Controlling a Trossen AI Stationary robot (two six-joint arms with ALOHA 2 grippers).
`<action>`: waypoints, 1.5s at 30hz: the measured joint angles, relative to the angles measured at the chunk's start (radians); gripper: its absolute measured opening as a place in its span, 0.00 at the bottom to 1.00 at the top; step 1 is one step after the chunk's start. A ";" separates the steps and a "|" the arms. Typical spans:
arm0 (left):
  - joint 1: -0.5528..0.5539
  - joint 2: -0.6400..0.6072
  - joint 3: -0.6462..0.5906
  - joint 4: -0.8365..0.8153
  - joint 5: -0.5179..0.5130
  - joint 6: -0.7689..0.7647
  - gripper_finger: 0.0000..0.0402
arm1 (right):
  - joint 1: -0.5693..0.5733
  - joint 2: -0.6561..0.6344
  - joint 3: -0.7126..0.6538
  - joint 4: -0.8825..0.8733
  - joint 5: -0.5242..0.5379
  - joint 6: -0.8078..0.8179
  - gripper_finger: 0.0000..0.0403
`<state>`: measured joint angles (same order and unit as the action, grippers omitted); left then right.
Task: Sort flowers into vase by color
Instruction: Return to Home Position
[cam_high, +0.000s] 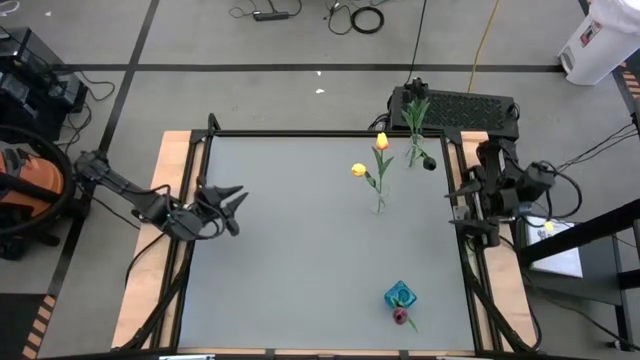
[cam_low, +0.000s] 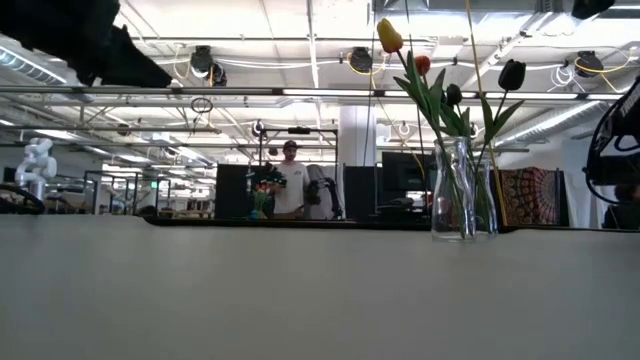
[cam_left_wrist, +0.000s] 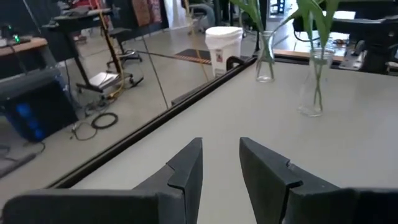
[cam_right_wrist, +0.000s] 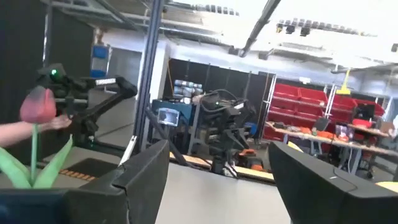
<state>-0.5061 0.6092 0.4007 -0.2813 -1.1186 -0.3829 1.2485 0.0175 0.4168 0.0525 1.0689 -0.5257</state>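
Note:
Two clear glass vases stand on the grey table at the far right. The nearer vase holds two yellow flowers by their stems. The farther vase holds dark-headed flowers. In the low view a red bud shows among them. A small teal vase near the front edge holds a pinkish red flower, which also shows in the right wrist view. My left gripper is open above the table's left edge. My right gripper is open at the right edge. Nothing is between either gripper's fingers.
A black frame runs round the table. A dark keyboard-like unit sits behind the far right corner, and a white bin stands on the floor beyond. The middle of the table is bare. A person stands far back in the room.

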 joint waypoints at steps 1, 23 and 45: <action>0.000 -0.014 -0.001 -0.020 -0.005 -0.013 0.28 | -0.001 0.002 0.000 0.003 -0.004 -0.011 0.66; -0.135 -0.138 -0.361 0.333 0.039 -0.089 0.28 | -0.032 -0.015 -0.308 0.362 -0.047 -0.015 0.66; -0.169 -0.132 -0.367 0.386 0.552 0.164 0.28 | -0.035 -0.014 -0.402 0.160 -0.476 0.303 0.66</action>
<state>-0.6750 0.4770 0.0334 0.1047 -0.5668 -0.2193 1.2137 0.0036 0.0143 0.2126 0.5934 -0.2225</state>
